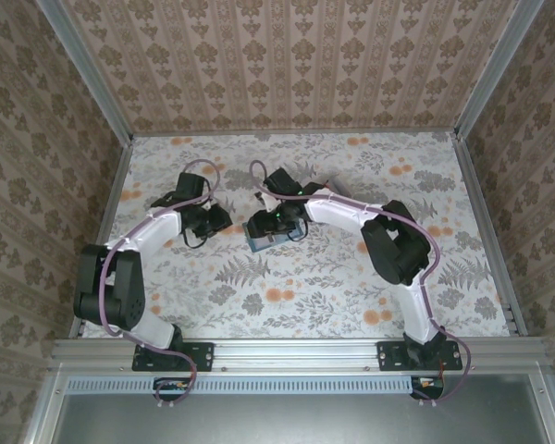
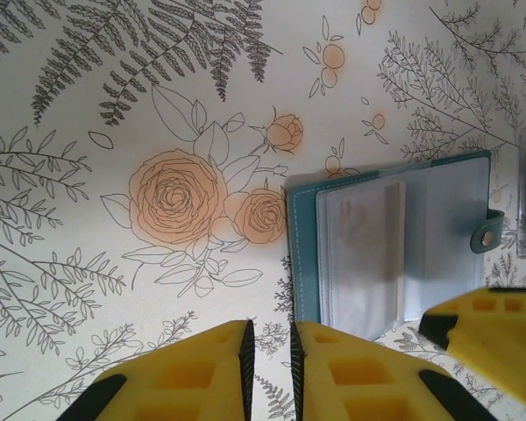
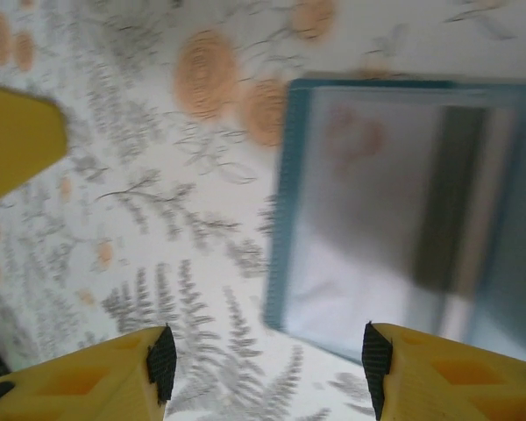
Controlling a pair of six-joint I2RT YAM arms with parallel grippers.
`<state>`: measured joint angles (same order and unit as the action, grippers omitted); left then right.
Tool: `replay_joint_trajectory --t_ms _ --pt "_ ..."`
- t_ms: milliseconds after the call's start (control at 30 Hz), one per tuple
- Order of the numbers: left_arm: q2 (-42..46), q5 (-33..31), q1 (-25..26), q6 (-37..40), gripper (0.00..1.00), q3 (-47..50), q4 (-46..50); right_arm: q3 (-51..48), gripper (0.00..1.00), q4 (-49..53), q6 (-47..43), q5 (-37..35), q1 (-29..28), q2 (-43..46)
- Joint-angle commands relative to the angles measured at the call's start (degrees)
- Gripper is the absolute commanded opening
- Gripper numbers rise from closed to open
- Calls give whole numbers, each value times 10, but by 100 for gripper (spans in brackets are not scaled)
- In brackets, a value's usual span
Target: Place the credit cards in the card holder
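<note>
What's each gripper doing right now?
Left gripper: nearly closed, holding nothing.
Right gripper: open, holding nothing, by the wallet.

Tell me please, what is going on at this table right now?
Two robot arms are working over a flowered table. A teal card holder lies open and flat on it, with its clear sleeves facing up. The right gripper hangs close above the holder with its jaws open and empty. The left gripper is beside the holder, nearly closed, and holds nothing.
</note>
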<state>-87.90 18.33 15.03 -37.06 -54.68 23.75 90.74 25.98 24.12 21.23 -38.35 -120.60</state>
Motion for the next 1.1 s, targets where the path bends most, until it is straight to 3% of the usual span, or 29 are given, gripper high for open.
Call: replay_joint_trajectory --t_ms 0,167,567,833,1067 --pt "-18 14 15 5 21 -20 -2 -3 61 69 -43 -112 32 35" --pt "-81 10 64 7 22 -77 1 3 61 115 -87 -209 48 39" --pt "-213 19 154 20 22 -234 36 -39 61 93 -91 -208 139 130" --pt "-301 25 187 22 24 -368 65 -2 64 120 -125 -230 210 120" --pt "-374 22 205 15 29 -478 78 35 65 150 -155 -251 231 83"
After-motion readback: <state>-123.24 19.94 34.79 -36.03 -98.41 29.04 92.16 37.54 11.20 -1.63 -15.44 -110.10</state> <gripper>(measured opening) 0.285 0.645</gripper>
